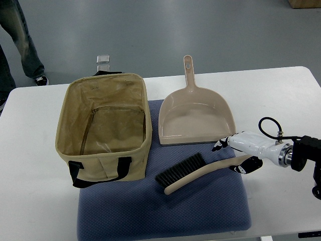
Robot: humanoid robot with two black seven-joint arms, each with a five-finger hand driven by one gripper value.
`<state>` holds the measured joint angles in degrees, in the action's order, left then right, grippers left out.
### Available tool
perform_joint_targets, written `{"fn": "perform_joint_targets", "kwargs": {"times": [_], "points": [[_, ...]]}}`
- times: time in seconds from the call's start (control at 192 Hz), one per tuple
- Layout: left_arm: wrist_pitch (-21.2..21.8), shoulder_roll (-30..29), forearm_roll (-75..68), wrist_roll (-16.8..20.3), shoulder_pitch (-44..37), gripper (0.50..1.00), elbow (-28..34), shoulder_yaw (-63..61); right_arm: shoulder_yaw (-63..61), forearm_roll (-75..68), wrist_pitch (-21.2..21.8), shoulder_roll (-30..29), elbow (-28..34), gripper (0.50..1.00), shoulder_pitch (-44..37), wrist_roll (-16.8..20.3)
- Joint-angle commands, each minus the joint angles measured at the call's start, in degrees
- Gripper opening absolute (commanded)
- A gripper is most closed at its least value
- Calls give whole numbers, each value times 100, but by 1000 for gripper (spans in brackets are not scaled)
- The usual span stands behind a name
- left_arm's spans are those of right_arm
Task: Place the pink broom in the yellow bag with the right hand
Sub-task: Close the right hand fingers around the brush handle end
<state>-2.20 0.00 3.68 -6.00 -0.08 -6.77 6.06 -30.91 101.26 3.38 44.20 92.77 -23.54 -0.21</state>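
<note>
Broom (200,172): lies flat on the mat in the lower middle of the frame, running diagonally; dark bristles face up-left, pale pinkish-beige handle stretches right toward the hand; outside the bag, just right of its lower right corner, not touching it
Right hand (239,154): white with dark fingertips, comes in from the right edge at mid-height; sits at the handle end of the broom
Fingers (219,145): partly curled around the handle tip, one dark tip above the handle and another (251,164) below it; whether they are clamped tight on it or only touching cannot be told
Right arm (301,155): black wrist and a looped black cable, over the counter at the right edge
Bag (103,125): tan-yellow fabric box, open at the top, left of centre; black straps on its near side; nothing seen inside; its right part stands on the mat, the rest on the counter
Dustpan (195,113): same pale colour as the broom, upper middle, handle pointing to the top of the frame; lies just above the broom, apart from it, beside the bag's right wall
Mat (200,211): blue-grey, textured, under broom, dustpan and part of the bag
Counter (30,201): white, carries everything
Person (22,40): legs in jeans and a shoe, upper left corner, on the grey floor
</note>
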Motion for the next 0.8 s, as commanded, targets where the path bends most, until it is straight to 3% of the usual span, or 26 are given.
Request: {"fn": "perform_joint_targets", "kwargs": {"times": [0.0,0.214,0.402,0.794], "points": [[0,0,1,2,-1,1000,0,0,112,-1,31,-25,74,752,-55,3],[0,0,1,2,-1,1000,0,0,165,8,40,-52,92,729,-107,21],[0,0,-8,2,-1,1000,0,0,244,16,66,-87,92,650,-134,161],[0,0,1,-6,-1,1000,0,0,323,157,66,-131,83,623,-125,258]]}}
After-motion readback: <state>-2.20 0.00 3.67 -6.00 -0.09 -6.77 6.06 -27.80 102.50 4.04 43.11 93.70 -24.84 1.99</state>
